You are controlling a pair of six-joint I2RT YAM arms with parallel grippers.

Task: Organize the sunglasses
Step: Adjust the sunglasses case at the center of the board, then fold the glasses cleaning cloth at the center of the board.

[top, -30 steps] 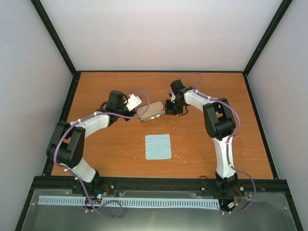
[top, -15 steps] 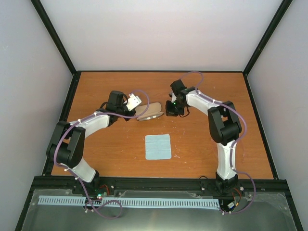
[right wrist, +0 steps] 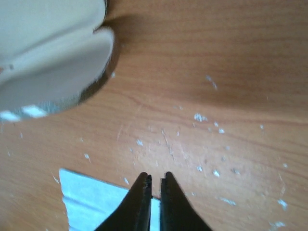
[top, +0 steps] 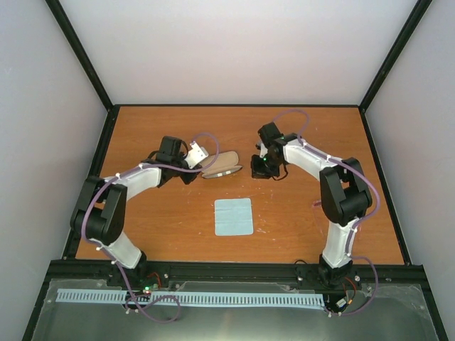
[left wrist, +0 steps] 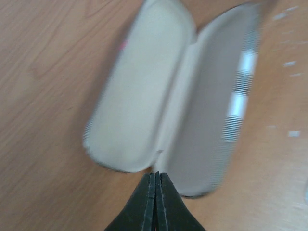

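1. Orange-brown wood table (top: 178, 227), white walls. Top view: brown case (top: 222, 165) lies open mid-table. Blue cloth (top: 234, 217) is flat, nearer the arm bases, apart from the case. Left gripper (top: 200, 163) is at the case's left end; right gripper (top: 261, 168) is just off its right end, not touching afaict.
2. Sunglasses: not visible in any view. Not in the case, not on the cloth, not in either claw. Location: can't tell.
3. Left wrist: jaws pinched together, nothing between them, tips at the case's near end by the hinge line. Both halves show bare cream lining (blurry). Guess: tips sit there to steady the open case for loading.
4. Right wrist: fingers nearly touching w/ a thin slit, holding nothing. They're over bare table w/ white specks (right wrist: 211, 130); cloth corner by the tips, case end upper-left. Guess: arm is kept off the case so the opening is unobstructed.
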